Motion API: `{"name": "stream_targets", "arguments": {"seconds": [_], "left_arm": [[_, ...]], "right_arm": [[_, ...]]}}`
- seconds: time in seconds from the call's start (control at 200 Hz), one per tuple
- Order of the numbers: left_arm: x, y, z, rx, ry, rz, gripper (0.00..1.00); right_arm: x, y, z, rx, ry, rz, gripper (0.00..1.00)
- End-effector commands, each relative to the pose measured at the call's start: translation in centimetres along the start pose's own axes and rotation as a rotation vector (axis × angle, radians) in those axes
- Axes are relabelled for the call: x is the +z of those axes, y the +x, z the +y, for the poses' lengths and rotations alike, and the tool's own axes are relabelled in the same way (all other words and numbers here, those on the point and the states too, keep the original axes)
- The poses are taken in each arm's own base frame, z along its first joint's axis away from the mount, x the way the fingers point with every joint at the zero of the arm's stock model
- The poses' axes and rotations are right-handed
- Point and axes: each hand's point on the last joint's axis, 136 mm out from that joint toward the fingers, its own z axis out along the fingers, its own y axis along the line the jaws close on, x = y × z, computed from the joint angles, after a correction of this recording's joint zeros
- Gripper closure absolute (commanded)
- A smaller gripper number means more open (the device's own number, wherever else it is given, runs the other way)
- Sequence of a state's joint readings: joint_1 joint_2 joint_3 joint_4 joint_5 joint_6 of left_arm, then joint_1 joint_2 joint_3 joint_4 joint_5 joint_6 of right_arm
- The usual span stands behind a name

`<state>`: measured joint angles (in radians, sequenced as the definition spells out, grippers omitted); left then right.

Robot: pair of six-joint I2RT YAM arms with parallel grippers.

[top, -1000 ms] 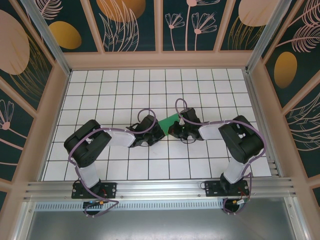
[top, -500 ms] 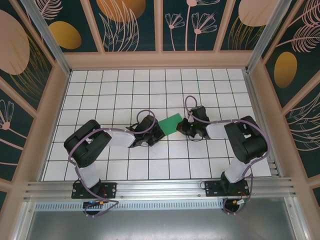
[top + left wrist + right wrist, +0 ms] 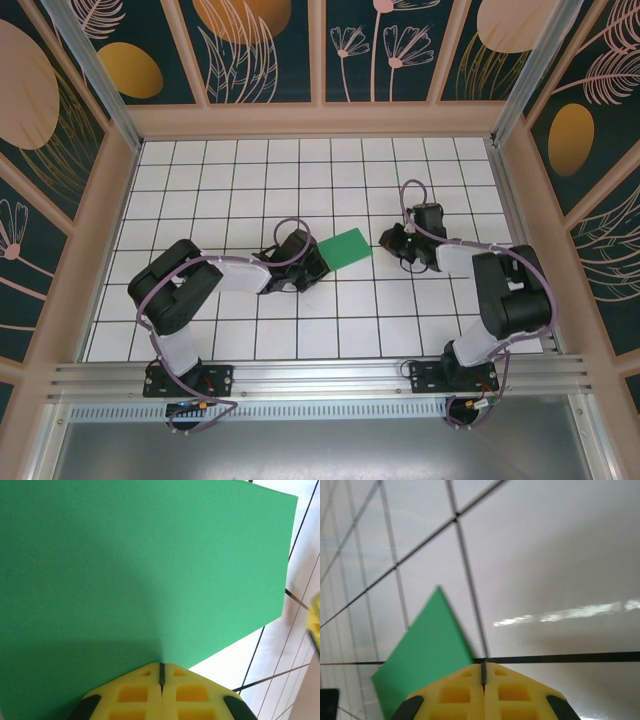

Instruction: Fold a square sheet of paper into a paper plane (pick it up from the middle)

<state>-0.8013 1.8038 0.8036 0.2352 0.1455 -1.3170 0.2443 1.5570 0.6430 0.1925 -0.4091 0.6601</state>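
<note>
So, a white table (image 3: 200,180) ruled with black grid lines is seen, boxed in by dark teal wall panels (image 3: 260,40) painted with plants and framed in wood. The green sheet of paper (image 3: 346,247) is laid flat near the middle and looks rectangular, with its long axis run from lower left to upper right in the top view. The left gripper (image 3: 161,672) is clenched, tips parked right at the sheet's near edge; whether the paper is actually pinched can't be told. The right gripper (image 3: 483,672) is clenched too, kept just clear of the sheet's far end.
</note>
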Motion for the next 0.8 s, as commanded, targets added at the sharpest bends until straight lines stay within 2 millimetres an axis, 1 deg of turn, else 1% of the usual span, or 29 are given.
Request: {"name": "stream_targets", "arguments": {"seconds": [0.0,0.07,0.14,0.205,0.265,0.355,0.39,0.475,0.595,0.671,0.751,0.796], "left_arm": [[0.5,0.5,4.8,0.095,-0.211,0.023,1.0],[0.4,0.0,4.1,0.184,-0.212,0.011,1.0],[0.4,-0.7,3.3,0.285,-0.22,0.0,1.0],[0.2,-1.2,2.4,0.381,-0.215,-0.009,1.0],[-0.2,-1.8,2.1,0.438,-0.231,-0.03,1.0],[-0.6,-2.3,1.4,0.484,-0.219,-0.041,1.0],[-0.7,-2.3,1.2,0.493,-0.212,-0.04,1.0],[-0.9,-2.2,0.7,0.498,-0.188,-0.039,1.0],[-0.9,-1.9,-0.1,0.494,-0.145,-0.032,1.0],[-1.1,-1.8,-1.0,0.481,-0.106,-0.033,1.0],[-1.4,-1.6,-2.3,0.459,-0.056,-0.033,1.0],[-1.7,-1.9,-2.9,0.435,-0.045,-0.047,1.0]], "right_arm": [[-1.5,-0.1,2.3,-0.045,-0.036,-0.025,1.0],[-1.6,0.7,2.6,-0.05,-0.041,-0.019,1.0],[-1.1,1.8,3.3,-0.055,-0.054,0.009,1.0],[-0.2,3.1,4.1,-0.064,-0.066,0.042,1.0],[0.9,4.1,4.8,-0.072,-0.069,0.07,1.0],[2.4,5.4,5.6,-0.072,-0.077,0.108,1.0],[2.9,5.7,5.6,-0.07,-0.074,0.119,1.0],[3.9,6.1,5.2,-0.059,-0.053,0.136,1.0],[4.6,5.6,4.8,-0.058,-0.027,0.121,1.0],[5.1,5.4,4.5,-0.052,-0.008,0.122,1.0],[5.3,5.8,4.0,-0.036,0.002,0.134,1.0],[5.3,6.0,3.7,-0.025,0.011,0.138,1.0]]}}
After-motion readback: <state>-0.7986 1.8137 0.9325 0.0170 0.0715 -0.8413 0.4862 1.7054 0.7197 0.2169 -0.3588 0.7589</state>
